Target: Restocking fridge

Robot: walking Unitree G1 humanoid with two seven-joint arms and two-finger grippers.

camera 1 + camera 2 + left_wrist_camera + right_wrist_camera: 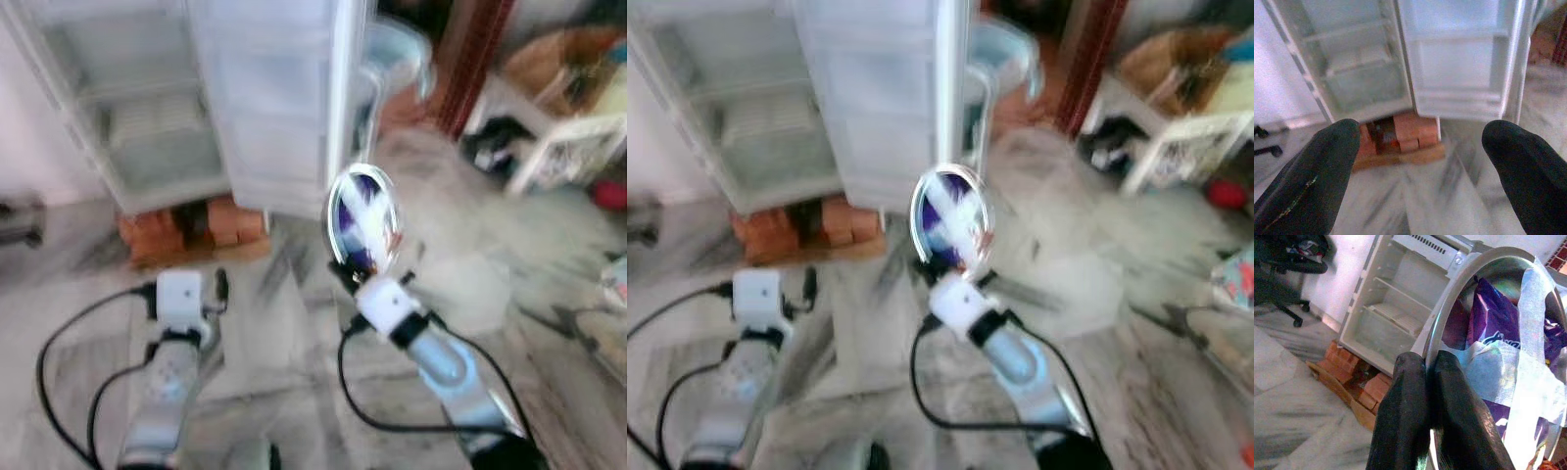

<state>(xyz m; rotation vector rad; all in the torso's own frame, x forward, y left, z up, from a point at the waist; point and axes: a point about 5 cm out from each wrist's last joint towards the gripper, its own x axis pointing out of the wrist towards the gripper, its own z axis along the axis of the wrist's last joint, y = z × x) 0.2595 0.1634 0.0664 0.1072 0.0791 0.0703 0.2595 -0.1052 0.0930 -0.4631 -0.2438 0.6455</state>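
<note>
Here, right claw (1425, 382) pinching steel bowl (363, 217) rim, left claw (1420, 161) spread, open fridge (196, 98) ahead

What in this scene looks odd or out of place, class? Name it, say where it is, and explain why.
Two things stand out. The open fridge stands raised on red bricks and a wooden board, not on the floor. And the steel bowl that the right tool pinches by its rim is sealed with crossed white tape over purple packets.
</note>
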